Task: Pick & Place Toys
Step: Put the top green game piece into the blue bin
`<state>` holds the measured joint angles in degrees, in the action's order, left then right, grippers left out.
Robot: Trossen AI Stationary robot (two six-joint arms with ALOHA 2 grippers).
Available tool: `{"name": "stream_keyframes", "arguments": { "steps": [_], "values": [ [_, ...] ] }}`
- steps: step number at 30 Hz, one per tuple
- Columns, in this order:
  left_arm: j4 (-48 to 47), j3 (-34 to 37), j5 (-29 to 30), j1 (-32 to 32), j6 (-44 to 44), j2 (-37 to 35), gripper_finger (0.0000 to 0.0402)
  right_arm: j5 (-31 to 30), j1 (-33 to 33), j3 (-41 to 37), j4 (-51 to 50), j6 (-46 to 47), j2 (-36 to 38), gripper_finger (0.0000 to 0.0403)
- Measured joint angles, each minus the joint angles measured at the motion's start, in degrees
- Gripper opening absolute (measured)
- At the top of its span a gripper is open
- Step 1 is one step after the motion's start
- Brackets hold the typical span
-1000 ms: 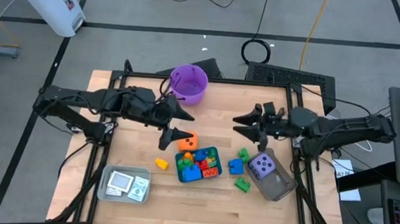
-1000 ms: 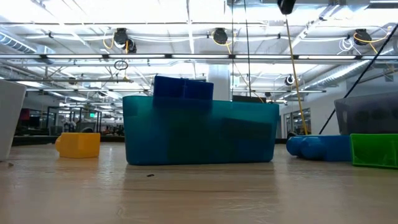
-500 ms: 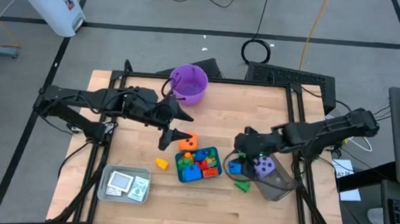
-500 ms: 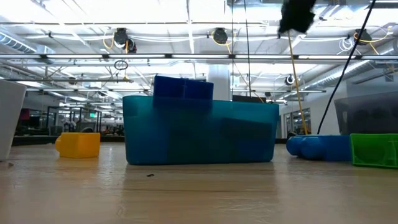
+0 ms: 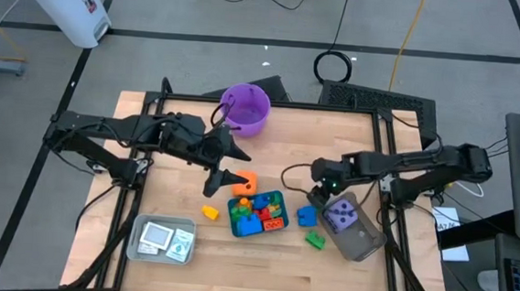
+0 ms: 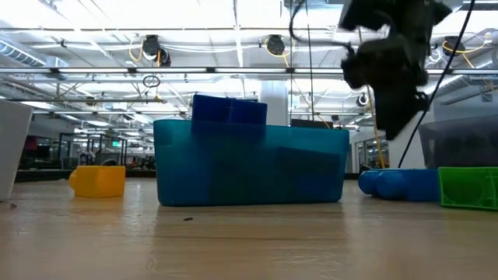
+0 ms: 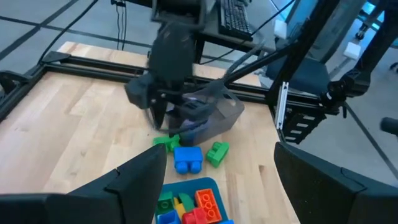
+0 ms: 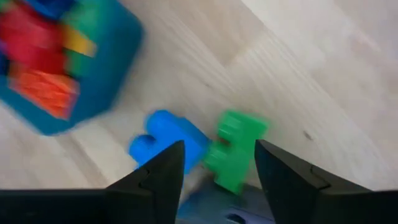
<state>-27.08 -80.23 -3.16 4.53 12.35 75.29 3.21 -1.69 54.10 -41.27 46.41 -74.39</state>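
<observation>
Above the right part of the table, the right gripper [image 5: 317, 194] hangs with its two dark fingers [image 8: 155, 177] spread apart and nothing between them, directly over a green brick [image 8: 235, 149] and a blue brick [image 8: 166, 142] that lie just beside each other on the wood. To the right of these sits a grey tray [image 5: 366, 243] holding the purple die [image 5: 340, 216]; a second green brick [image 5: 315, 241] lies at the near-left corner of that tray. To the left of the blue brick stands the teal tray [image 5: 280, 198], filled with red, blue, green and yellow bricks. An orange die [image 5: 244, 184] rests touching the tray's far-left corner, and a yellow brick [image 5: 209, 213] lies apart on its left. The left gripper [image 5: 225, 178] hovers just left of the orange die, jaws spread, empty. A clear tray [image 5: 140, 226] with white-and-blue cards [image 5: 154, 237] sits at near left; a purple bucket [image 5: 245, 108] stands at the far edge.
</observation>
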Motion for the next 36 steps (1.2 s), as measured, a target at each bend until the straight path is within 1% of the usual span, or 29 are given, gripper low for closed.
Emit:
{"name": "stream_keyframes", "arguments": {
  "steps": [2,6,9,13,19,24,27,30,36],
  "values": [
    [-0.33,0.0,0.0,0.13,0.49,0.0,0.0305,2.44,1.74,-2.02,-0.26,-0.03,0.0,0.0195],
    [-0.65,0.0,-0.01,0.41,1.28,0.0,0.0305,7.3,4.35,-5.93,2.85,-0.11,0.04,0.022],
    [-0.63,0.0,0.0,0.42,1.64,0.0,0.0305,8.32,5.59,-8.32,6.72,0.74,0.04,0.024],
    [-0.6,0.0,0.2,0.39,1.92,0.0,0.0305,8.87,6.93,-10.76,9.41,0.7,0.02,0.026],
    [-0.15,0.0,0.2,0.35,1.96,0.0,0.0306,8.98,7.74,-13.7,10.64,-1.96,-0.51,0.0266],
    [-0.1,0.0,0.61,0.37,2.13,0.0,0.0305,9.09,7.71,-15.07,15.19,-2.42,-0.59,0.0254],
    [-0.12,0.0,0.7,0.35,2.55,0.0,0.0306,9.07,7.71,-15.49,16.75,-2.14,-0.59,0.0238],
    [-0.12,0.0,0.7,0.35,2.83,0.0,0.0306,9.0,7.71,-15.49,16.64,-2.77,-0.78,0.0209],
    [-0.12,0.0,0.7,0.35,3.43,0.0,0.0305,9.35,7.71,-15.48,16.89,-3.8,-2.73,0.0136]
  ]
}}
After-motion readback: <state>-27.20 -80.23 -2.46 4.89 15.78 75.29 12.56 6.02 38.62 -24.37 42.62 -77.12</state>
